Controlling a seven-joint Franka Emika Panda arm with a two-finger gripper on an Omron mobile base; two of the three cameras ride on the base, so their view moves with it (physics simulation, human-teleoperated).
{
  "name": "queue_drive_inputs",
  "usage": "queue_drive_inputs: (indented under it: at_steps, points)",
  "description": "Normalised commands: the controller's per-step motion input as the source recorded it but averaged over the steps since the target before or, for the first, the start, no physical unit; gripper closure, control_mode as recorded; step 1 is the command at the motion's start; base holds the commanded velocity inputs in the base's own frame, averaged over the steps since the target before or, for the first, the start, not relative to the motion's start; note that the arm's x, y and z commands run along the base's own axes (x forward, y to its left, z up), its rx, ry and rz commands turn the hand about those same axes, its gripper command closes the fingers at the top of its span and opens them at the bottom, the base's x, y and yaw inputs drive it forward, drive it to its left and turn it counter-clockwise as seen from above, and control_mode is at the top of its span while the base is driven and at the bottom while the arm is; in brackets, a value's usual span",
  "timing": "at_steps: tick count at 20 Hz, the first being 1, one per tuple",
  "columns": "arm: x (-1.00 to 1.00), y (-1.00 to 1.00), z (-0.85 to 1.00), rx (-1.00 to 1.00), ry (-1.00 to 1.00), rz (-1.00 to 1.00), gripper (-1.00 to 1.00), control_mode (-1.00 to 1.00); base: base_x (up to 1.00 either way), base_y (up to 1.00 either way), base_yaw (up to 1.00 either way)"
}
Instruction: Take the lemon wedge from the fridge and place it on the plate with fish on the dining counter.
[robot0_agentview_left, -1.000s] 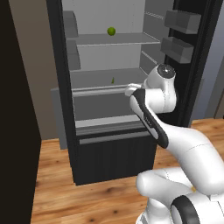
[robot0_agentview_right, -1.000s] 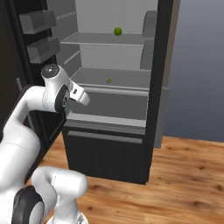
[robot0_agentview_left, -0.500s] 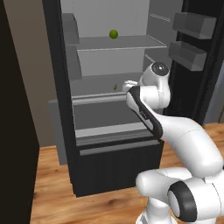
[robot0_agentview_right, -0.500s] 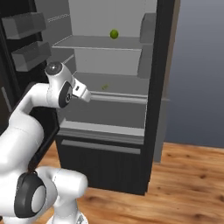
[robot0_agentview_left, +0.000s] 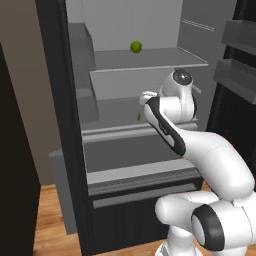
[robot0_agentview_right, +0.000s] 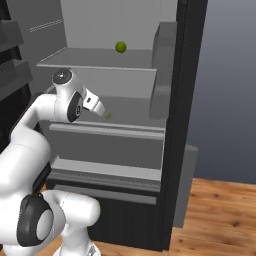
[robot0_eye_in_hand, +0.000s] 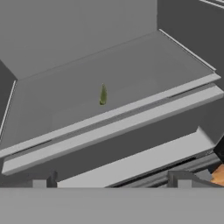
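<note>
In front of the fridge (robot0_agentview_left: 70, 150), the hand (robot0_eye_in_hand: 111, 180) hangs open, apart from the lemon wedge (robot0_eye_in_hand: 103, 95)

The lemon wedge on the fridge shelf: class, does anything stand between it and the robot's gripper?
Nothing visible does. In the hand view the lemon wedge sits alone on a bare grey shelf of the fridge, past the shelf's front lip. The gripper is open and apart from it, with the doors already open.

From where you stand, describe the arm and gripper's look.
The arm is glossy white with rounded links, black bands at the joints and a round grey cap on the wrist joint. The gripper is a white wedge-shaped hand with small dark finger tips. No cables show.
</note>
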Motion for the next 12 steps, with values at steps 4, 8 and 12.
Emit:
queue_drive_inputs:
  at_steps: [4,8,12]
  points:
    - [0.00,0.00,0.00,0.00,0.00,0.00,-1.00,1.00,0.18,0.01,0.00]
    - [0.05,0.00,-0.02,0.00,0.00,0.01,-1.00,-1.00,0.02,0.02,0.02]
    - [0.40,0.00,-0.06,-0.01,0.00,0.00,-1.00,-1.00,0.00,0.00,0.00]
